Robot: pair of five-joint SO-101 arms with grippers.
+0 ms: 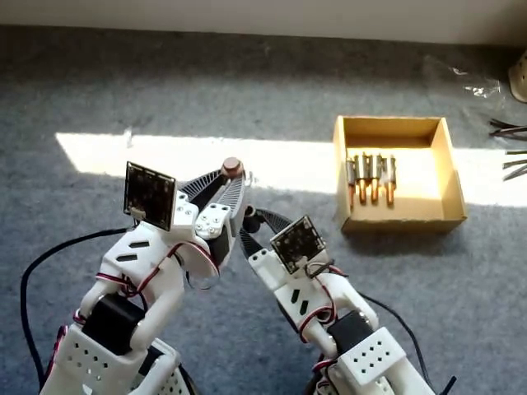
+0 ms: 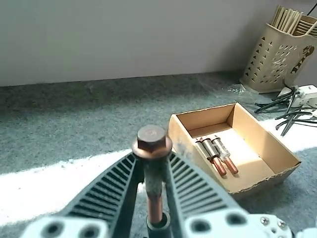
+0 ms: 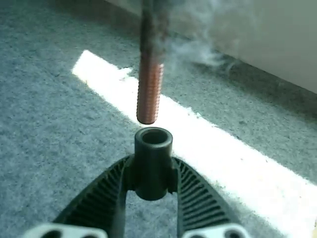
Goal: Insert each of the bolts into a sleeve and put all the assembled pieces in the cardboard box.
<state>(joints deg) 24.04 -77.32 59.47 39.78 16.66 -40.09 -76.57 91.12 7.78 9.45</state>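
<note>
Left pincer [image 2: 151, 161] clenched on a copper-coloured bolt [image 2: 151, 144], held upright with its hexagonal head uppermost and its threaded end pointing down. Right pincer [image 3: 152, 171], just beside it, clenched on a dark sleeve [image 3: 153, 153] whose open mouth sits directly beneath the bolt's tip, not yet touching. Farther right on the grey carpeted counter [image 1: 99, 90], the cardboard box [image 1: 451, 169] contains four assembled pieces [image 1: 370, 178] lying side by side.
</note>
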